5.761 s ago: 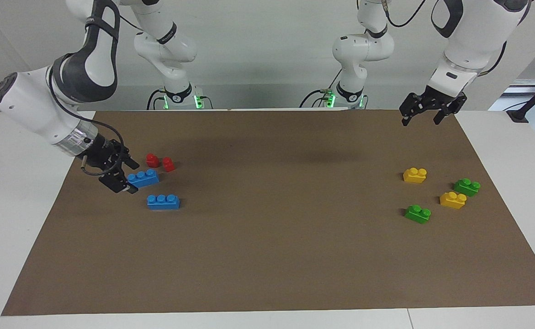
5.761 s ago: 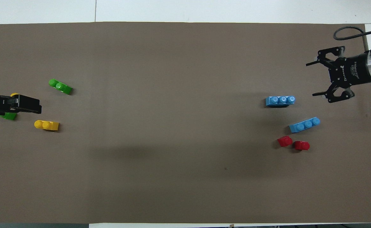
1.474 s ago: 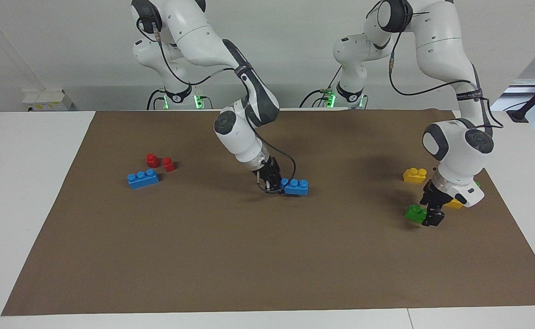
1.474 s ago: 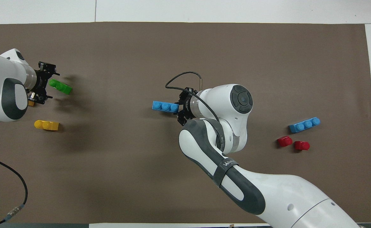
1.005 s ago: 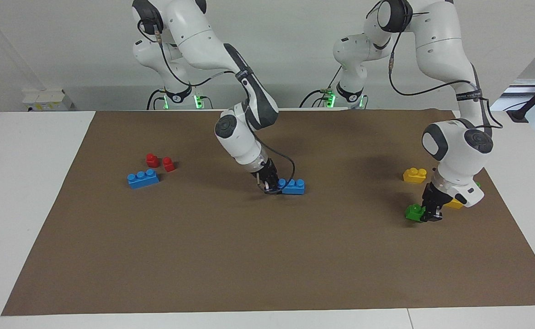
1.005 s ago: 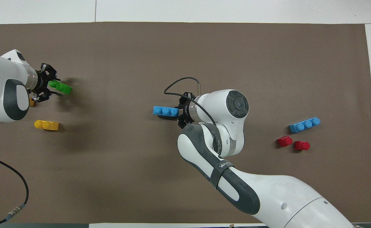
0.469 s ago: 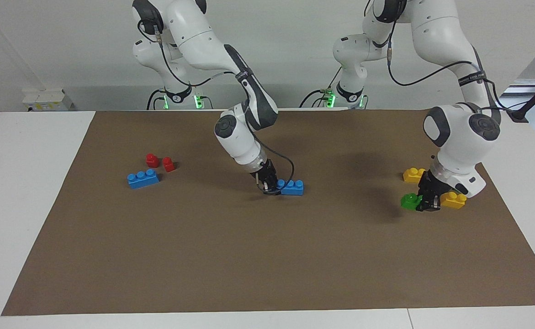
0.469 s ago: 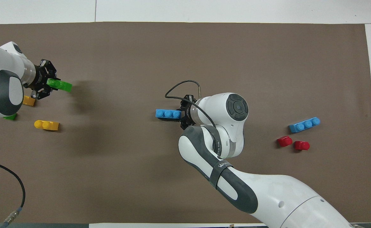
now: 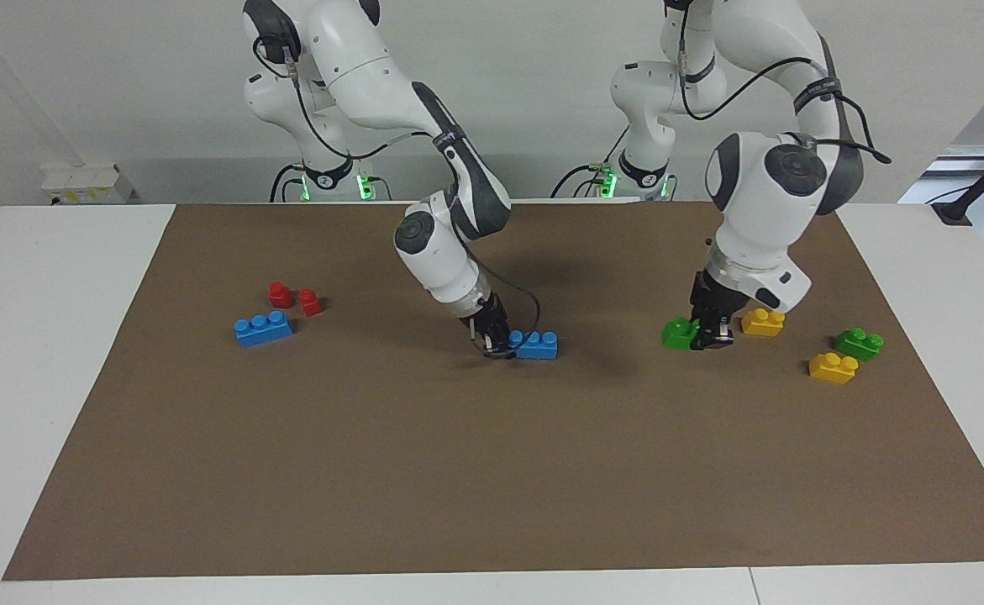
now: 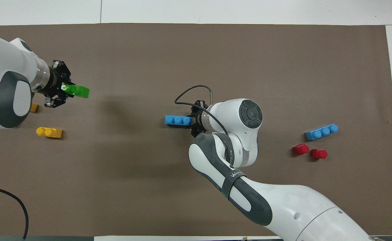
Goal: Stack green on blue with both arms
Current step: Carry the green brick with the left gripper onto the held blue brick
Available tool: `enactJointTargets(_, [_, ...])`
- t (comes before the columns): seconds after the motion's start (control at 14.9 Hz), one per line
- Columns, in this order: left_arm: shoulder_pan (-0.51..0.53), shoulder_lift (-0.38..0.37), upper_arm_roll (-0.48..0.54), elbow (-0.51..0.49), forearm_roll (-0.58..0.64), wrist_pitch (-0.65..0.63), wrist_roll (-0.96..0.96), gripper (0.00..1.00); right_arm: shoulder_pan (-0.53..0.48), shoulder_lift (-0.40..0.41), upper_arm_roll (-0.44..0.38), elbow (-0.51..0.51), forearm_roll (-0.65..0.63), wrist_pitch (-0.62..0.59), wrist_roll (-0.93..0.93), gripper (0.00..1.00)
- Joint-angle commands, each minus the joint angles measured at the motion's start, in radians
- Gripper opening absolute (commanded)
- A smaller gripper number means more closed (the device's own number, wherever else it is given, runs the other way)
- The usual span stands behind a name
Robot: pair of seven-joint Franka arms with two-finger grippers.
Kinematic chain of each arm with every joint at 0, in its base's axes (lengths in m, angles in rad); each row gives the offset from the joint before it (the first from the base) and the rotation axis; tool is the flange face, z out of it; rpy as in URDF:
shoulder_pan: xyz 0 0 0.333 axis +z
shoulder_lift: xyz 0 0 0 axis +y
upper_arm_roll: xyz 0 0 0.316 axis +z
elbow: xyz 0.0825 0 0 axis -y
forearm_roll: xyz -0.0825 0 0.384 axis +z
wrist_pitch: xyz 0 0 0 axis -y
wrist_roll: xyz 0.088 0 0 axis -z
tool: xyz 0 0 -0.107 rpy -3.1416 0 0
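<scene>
My right gripper (image 9: 498,342) is shut on one end of a blue three-stud brick (image 9: 537,344) that sits low on the brown mat near the table's middle; both also show in the overhead view, gripper (image 10: 192,122) and brick (image 10: 178,120). My left gripper (image 9: 704,334) is shut on a green two-stud brick (image 9: 678,333) and holds it well above the mat, toward the left arm's end; in the overhead view the gripper (image 10: 65,89) holds the brick (image 10: 77,90) pointing toward the blue one.
A second blue brick (image 9: 263,328) and two red bricks (image 9: 280,294) lie toward the right arm's end. Two yellow bricks (image 9: 763,322) (image 9: 833,367) and a second green brick (image 9: 859,343) lie toward the left arm's end. The brown mat (image 9: 458,470) covers the table.
My left gripper closed on the green brick, lifted it off the mat and carried it toward the table's middle. My right gripper with the blue brick has moved to near the table's middle.
</scene>
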Motion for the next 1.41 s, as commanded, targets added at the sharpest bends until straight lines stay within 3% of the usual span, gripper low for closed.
enactJointTargets(0.0, [-0.099, -0.033, 0.015, -0.050, 0.014, 0.009, -0.150, 0.00, 0.002, -0.005, -0.002, -0.014, 0.034, 0.024, -0.036, 0.00])
enactJointTargets(0.2, [-0.225, -0.052, 0.020, -0.148, 0.023, 0.116, -0.295, 0.00, 0.000, -0.005, -0.002, -0.014, 0.034, 0.024, -0.037, 0.00])
enactJointTargets(0.4, [-0.285, -0.038, 0.020, -0.198, 0.068, 0.210, -0.418, 0.00, 0.000, -0.005, -0.002, -0.014, 0.034, 0.024, -0.037, 0.00])
enactJointTargets(0.8, [-0.345, 0.052, 0.020, -0.189, 0.158, 0.285, -0.584, 0.00, -0.004, -0.005, -0.002, -0.013, 0.034, 0.023, -0.037, 0.00])
enactJointTargets(1.34, [-0.377, 0.073, 0.020, -0.190, 0.172, 0.293, -0.610, 0.00, -0.004, -0.005, -0.002, -0.013, 0.034, 0.024, -0.037, 0.00])
